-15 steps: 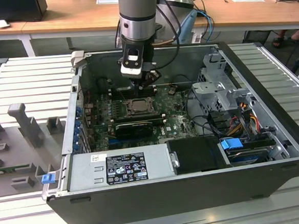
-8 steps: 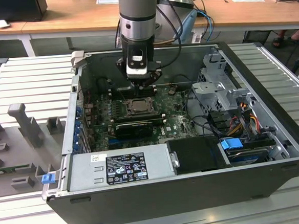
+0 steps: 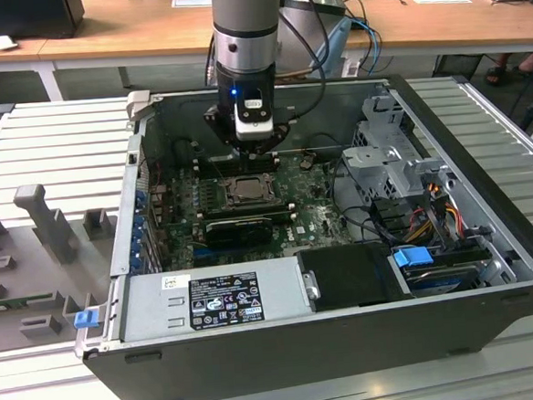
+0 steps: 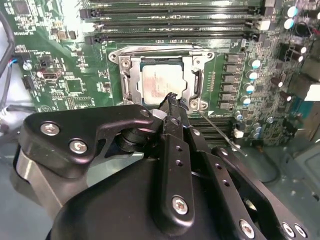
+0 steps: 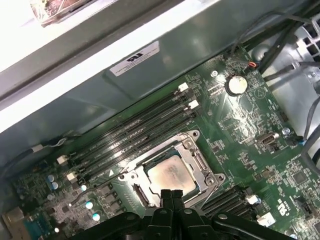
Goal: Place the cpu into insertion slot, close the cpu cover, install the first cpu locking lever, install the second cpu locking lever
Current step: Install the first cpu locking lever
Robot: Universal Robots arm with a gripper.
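The jaws are sitting pinched together with nothing showing between them, the two black fingertips (image 5: 171, 196) meeting over the near edge of the cpu (image 4: 162, 82) in both wrist views. The cpu is lying flat in the insertion slot (image 3: 245, 190), its dull metal top facing up, and the cpu cover (image 4: 131, 80) is lying down around it as a silver frame, so seating and covering look done. In the exterior view the arm is hanging almost straight above the slot, with the jaws just over its far edge and low over the board; the slot is lying directly beneath them and a touch toward the near side. A thin wire lever (image 4: 216, 126) is running slantwise out from the cover's corner, right beside the fingertips, its long axis pointing away from the slot across the green motherboard (image 4: 70, 85); I judge it to be unlatched, though whether the other wire along the opposite edge is hooked is hard to tell. Beyond the slot, the long black memory slots (image 5: 135, 131) are running parallel to one side of it, close by. A coin cell (image 5: 236, 84) is sitting further off. The open computer case (image 3: 482, 148) is resting on a slatted surface (image 3: 52, 142), with a power supply (image 3: 214, 300) and loose cables (image 3: 431, 202) apart from the slot.
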